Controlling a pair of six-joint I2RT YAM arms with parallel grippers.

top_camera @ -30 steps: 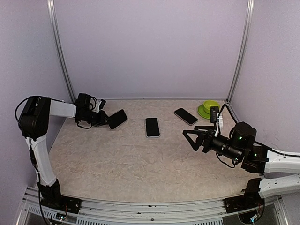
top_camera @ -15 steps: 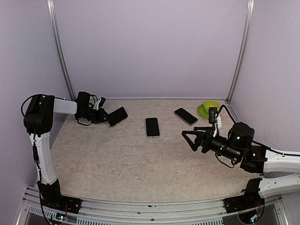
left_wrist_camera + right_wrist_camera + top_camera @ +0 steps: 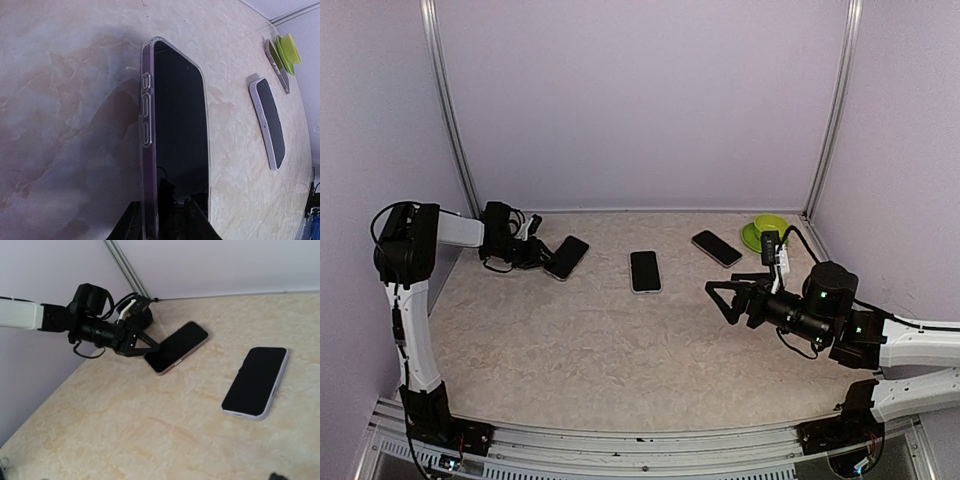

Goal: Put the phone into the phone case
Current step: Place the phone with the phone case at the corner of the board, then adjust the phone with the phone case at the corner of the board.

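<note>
A dark phone [image 3: 175,125] sits in a clear, purplish phone case [image 3: 146,110] and lies tilted on the table at the back left [image 3: 566,257]. My left gripper [image 3: 161,206] straddles its near end. One finger is against the case's back and the other stands off the screen with a gap, so it is open. The right wrist view shows the same phone [image 3: 176,347] with the left gripper [image 3: 149,347] at its end. My right gripper [image 3: 722,295] hovers wide open and empty at mid right.
A second phone in a white case [image 3: 645,271] lies mid-table. A third phone [image 3: 717,248] lies at the back right next to a green dish [image 3: 765,232]. Walls close in the back and both sides.
The cased phone has come down from a raised tilt but does not yet lie flat on the table. My left gripper's jaws have parted from it. The right gripper has crept slightly left.
</note>
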